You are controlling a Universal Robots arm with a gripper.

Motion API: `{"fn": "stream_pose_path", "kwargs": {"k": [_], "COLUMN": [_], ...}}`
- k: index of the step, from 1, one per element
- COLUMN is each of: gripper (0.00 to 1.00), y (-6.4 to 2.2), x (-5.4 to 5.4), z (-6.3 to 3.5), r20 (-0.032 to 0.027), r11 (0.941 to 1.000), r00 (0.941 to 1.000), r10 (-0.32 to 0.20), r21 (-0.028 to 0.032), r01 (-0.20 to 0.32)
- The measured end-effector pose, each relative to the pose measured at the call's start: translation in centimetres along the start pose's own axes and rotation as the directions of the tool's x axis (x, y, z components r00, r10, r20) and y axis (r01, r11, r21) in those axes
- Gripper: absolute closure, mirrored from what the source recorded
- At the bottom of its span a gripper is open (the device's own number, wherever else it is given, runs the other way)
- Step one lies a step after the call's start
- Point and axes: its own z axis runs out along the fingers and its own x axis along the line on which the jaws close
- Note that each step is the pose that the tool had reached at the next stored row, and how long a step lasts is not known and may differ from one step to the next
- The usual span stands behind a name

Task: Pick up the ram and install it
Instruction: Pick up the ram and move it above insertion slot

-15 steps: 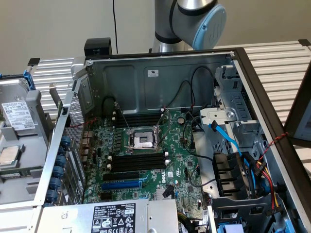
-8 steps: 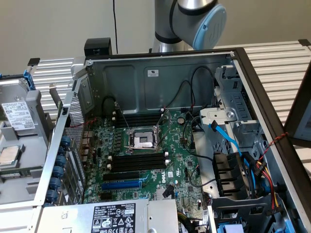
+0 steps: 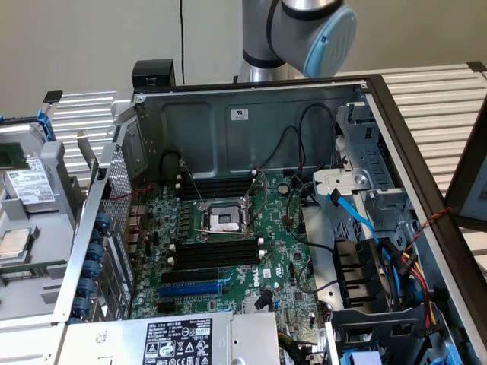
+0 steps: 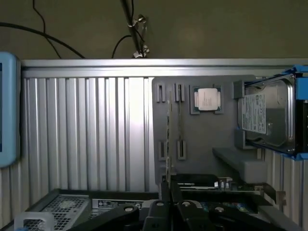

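In the wrist view my gripper (image 4: 166, 192) is shut on the ram (image 4: 168, 139). The ram is seen edge-on as a thin stick running out from between the black fingertips (image 4: 159, 209). Beyond it lies a grey parts tray (image 4: 202, 144) with empty holder slots. The open computer case (image 3: 251, 122) lies on its side, with the green motherboard (image 3: 281, 251) inside. Long black memory slots (image 3: 217, 251) run beside the CPU socket (image 3: 226, 220), and further black slots (image 3: 217, 186) lie on its far side. The arm's grey and blue joint (image 3: 312, 26) hangs above the case.
On the tray are a loose CPU (image 4: 208, 99) and a hard drive (image 4: 267, 113) in a blue bracket. A blue slot (image 3: 190, 289) lies near the power supply (image 3: 179, 342). Cables (image 3: 380, 258) and drive bays crowd the case at the exterior view's right. A ribbed metal table (image 4: 86, 134) surrounds everything.
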Motion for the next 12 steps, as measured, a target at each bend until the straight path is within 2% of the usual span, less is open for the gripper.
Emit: {"fn": "stream_pose_path", "kwargs": {"k": [12], "gripper": [0.87], "y": [-5.50], "x": [0.0], "z": [-0.79], "r20": [0.0000], "r11": [1.0000], "r00": [1.0000], "r10": [0.000], "r21": [-0.0001], "r01": [0.000]}}
